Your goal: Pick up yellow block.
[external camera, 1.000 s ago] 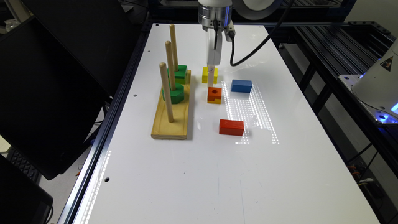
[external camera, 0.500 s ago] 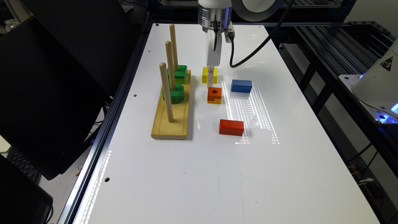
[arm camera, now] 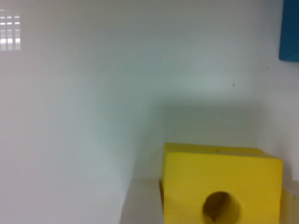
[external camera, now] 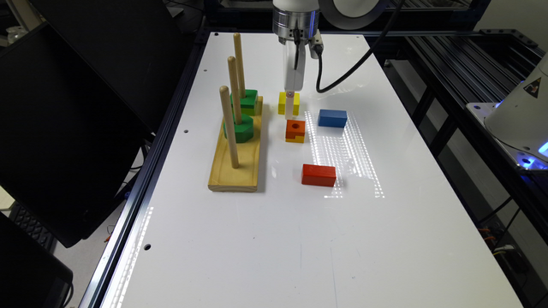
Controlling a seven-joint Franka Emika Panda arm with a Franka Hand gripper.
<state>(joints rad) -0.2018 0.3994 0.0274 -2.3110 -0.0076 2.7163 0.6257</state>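
Observation:
The yellow block [external camera: 284,103] sits on the white table [external camera: 274,239] just right of the peg board, in the exterior view. My gripper [external camera: 292,109] stands straight down over it, its white tip at table level. In the wrist view the yellow block [arm camera: 222,186] shows its round hole, a pale finger [arm camera: 140,205] lies tight against one side of it, and a sliver of the other finger [arm camera: 292,205] lies against the opposite side. The gripper [arm camera: 219,212] is shut on the block, which still rests on the table.
An orange-topped block [external camera: 295,130] lies just in front of the yellow one. A blue block [external camera: 332,118] is on its right and a red block [external camera: 318,175] nearer the camera. The wooden peg board [external camera: 236,158] with three pegs carries green blocks [external camera: 239,128].

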